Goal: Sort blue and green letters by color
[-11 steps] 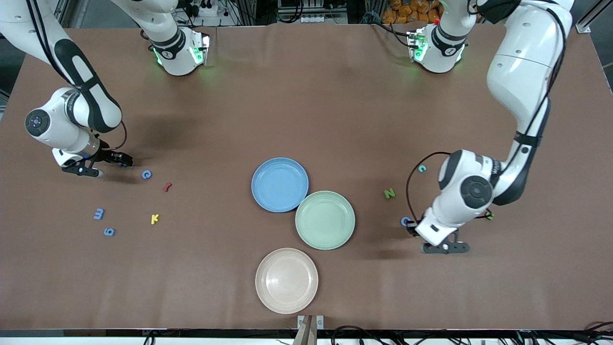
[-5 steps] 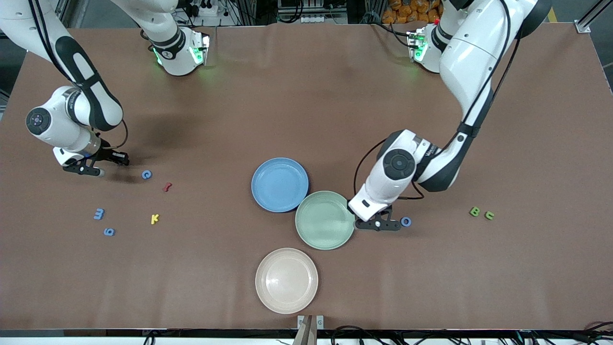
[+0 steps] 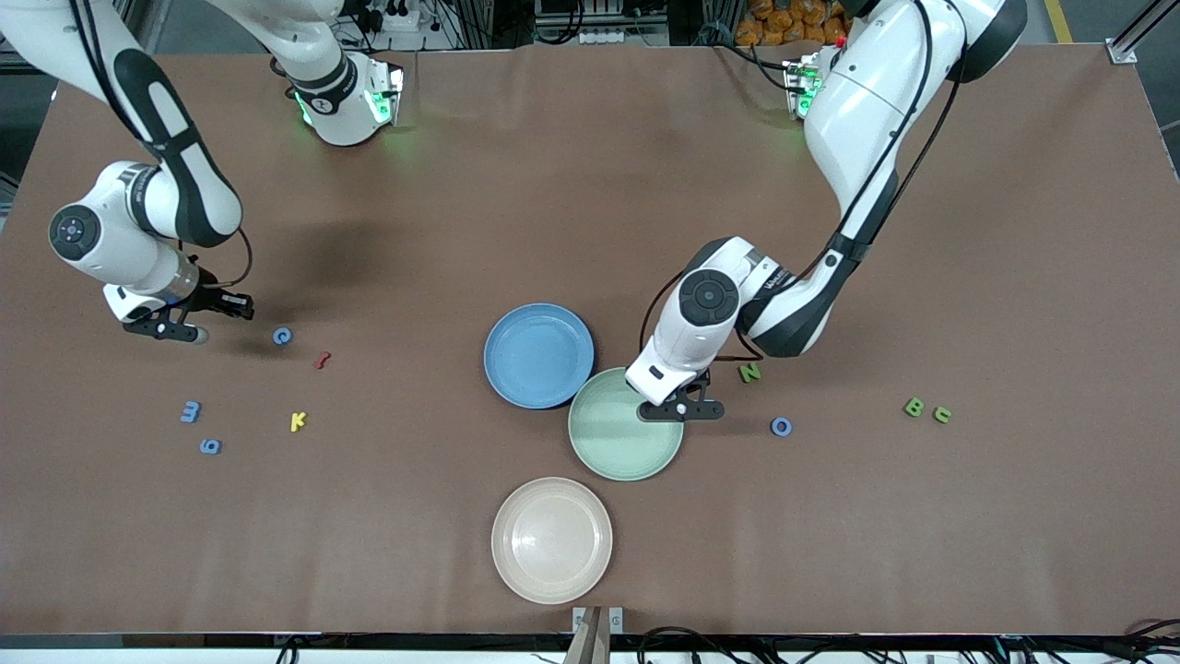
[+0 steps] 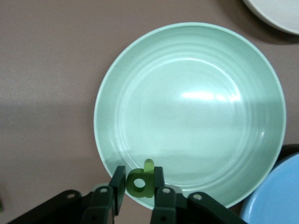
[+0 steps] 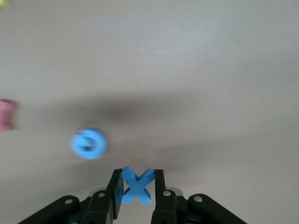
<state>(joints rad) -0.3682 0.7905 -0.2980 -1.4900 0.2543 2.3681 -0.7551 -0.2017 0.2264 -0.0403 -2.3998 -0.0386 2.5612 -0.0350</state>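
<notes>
My left gripper (image 4: 139,186) pinches a small green letter (image 4: 141,182) over the rim of the green plate (image 3: 608,452). My right gripper (image 5: 136,186) clamps a blue X (image 5: 137,186) above bare table near a blue C (image 3: 282,337). Both letters look light, stiff, chunky and matte, so I judge flat sides the surest hold.

High front camera spans the table (image 3: 671,554); wrist cameras look down close.

Three plates (image 3: 626,443) clustered mid-table, letters (image 3: 200,428) scattered toward both arms' ends
</notes>
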